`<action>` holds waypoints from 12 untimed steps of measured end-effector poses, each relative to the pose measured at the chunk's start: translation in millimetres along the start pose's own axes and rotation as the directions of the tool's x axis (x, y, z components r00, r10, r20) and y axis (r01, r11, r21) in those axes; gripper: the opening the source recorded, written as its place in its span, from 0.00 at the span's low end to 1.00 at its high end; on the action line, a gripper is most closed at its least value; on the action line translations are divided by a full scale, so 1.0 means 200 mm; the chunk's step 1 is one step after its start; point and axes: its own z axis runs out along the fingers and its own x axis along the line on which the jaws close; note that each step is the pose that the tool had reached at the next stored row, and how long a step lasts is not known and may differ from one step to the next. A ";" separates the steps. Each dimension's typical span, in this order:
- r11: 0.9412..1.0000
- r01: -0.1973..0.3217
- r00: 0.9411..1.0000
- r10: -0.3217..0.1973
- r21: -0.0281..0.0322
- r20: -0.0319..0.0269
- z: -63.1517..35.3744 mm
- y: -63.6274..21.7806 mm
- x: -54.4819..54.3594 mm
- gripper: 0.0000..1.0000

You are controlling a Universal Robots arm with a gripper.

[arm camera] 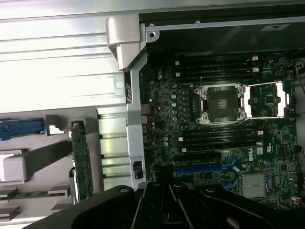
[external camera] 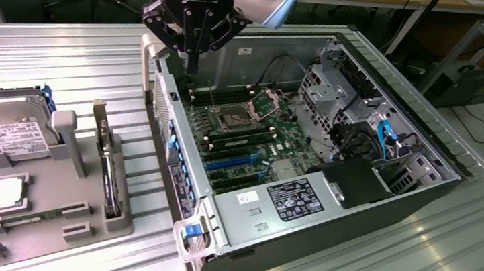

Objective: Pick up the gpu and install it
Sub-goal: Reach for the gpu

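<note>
One flat green gpu (external camera: 113,176) (edgewise) stands in a grey tray (external camera: 33,238).

My gripper (arm camera: 164,187) fills the near edge of the frame, dark, its jaws pressed together on nothing. It hangs over the rim of the open computer case (arm camera: 133,119), just by the memory slots on the motherboard (arm camera: 162,95). In the middle of the board the CPU socket (arm camera: 223,101) lies open, between two banks of dark memory slots (arm camera: 214,71). Outside the case, on the ribbed metal table (arm camera: 57,62), the gpu (arm camera: 81,164) stands on edge in a grey holder (arm camera: 28,164), beside a blue clip (arm camera: 21,130).
</note>
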 end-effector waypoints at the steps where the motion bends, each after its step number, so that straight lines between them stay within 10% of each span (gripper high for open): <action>1: 1.000 0.000 1.000 0.000 0.000 0.000 0.000 -0.001 0.00 0.11; 12: 1.000 0.000 1.000 0.000 0.000 0.000 -0.002 -0.008 0.05 0.11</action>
